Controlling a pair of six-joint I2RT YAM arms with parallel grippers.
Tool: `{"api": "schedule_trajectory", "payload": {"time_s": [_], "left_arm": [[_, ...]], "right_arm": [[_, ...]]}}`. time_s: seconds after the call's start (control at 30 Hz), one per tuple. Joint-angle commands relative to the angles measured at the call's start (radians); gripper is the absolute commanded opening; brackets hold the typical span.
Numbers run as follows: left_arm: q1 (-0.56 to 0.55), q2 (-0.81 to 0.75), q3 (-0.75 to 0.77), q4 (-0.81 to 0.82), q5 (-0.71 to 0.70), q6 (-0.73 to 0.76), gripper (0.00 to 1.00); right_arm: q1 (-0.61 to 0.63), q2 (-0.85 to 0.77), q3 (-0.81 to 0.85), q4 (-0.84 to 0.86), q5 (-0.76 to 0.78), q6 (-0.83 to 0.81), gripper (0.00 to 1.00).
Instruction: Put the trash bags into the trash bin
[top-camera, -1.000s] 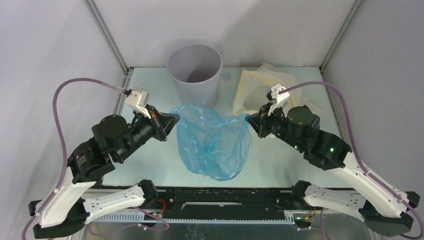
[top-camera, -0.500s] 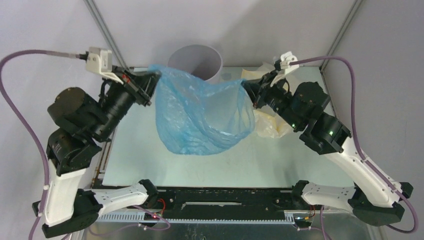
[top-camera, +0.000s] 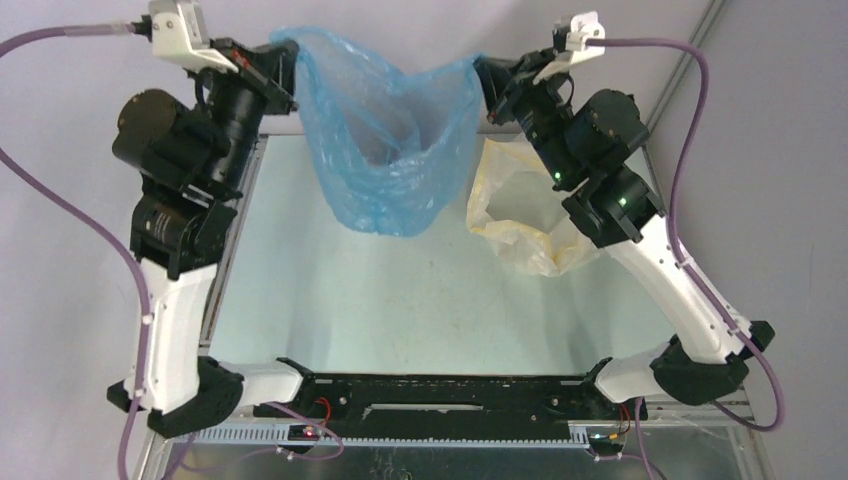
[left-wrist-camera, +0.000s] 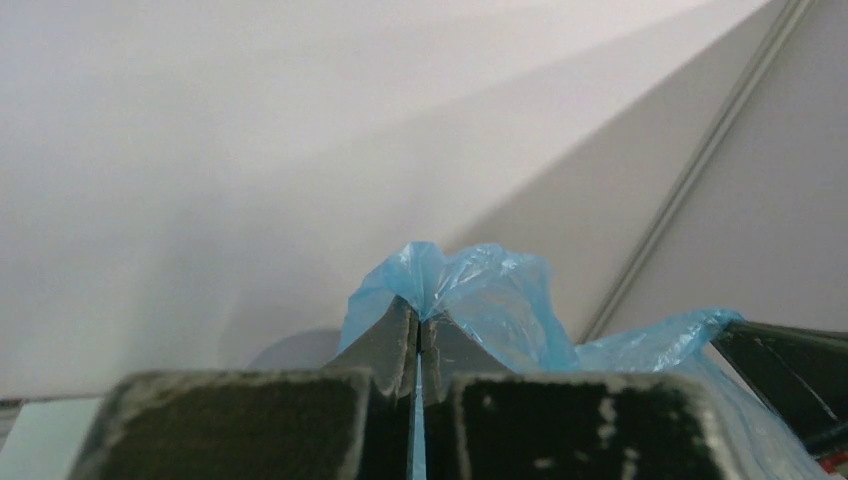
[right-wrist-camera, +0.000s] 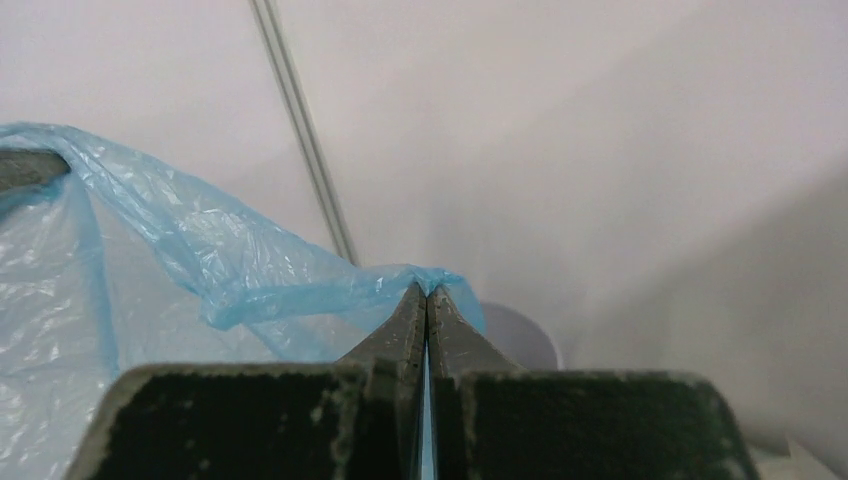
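Observation:
The blue trash bag (top-camera: 385, 150) hangs stretched between both grippers, high above the back of the table, with its mouth open upward. My left gripper (top-camera: 285, 55) is shut on the bag's left rim, and the pinched blue film (left-wrist-camera: 500, 290) bunches at the fingertips of that gripper (left-wrist-camera: 418, 318). On the opposite rim my right gripper (top-camera: 482, 75) is shut too, with the bag (right-wrist-camera: 200, 250) running left from its tips (right-wrist-camera: 427, 292). The trash bin is almost hidden behind the bag in the top view. Its grey rim (left-wrist-camera: 290, 350) (right-wrist-camera: 520, 340) peeks out beside the fingertips in both wrist views.
A pale yellow translucent bag (top-camera: 520, 215) lies crumpled on the table (top-camera: 400, 300) at the back right, under my right arm. Grey walls with metal corner posts (top-camera: 700, 40) enclose the table on three sides.
Both arms have risen and swung toward the back wall, lifting the blue bag off the table until it hangs over the bin. The yellow bag is uncovered again.

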Motion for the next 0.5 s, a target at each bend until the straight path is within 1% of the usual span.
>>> {"api": "schedule_trajectory", "payload": {"time_s": [0.0, 0.1, 0.23, 0.3, 0.47], "left_arm": [[0.148, 0.061, 0.071, 0.13, 0.232, -0.142, 0.0], [0.213, 0.113, 0.1, 0.202, 0.324, -0.223, 0.0], [0.262, 0.209, 0.239, 0.205, 0.408, -0.291, 0.0], [0.274, 0.237, 0.278, 0.206, 0.419, -0.297, 0.0], [0.329, 0.273, 0.264, 0.219, 0.433, -0.342, 0.0]], "right_arm": [[-0.038, 0.071, 0.146, 0.099, 0.011, -0.028, 0.0], [-0.068, 0.125, 0.215, 0.098, 0.009, -0.026, 0.0], [-0.11, 0.183, 0.297, 0.099, -0.009, -0.016, 0.0], [-0.125, 0.209, 0.328, 0.099, -0.023, -0.013, 0.0], [-0.146, 0.252, 0.36, 0.133, -0.046, 0.007, 0.0]]}}
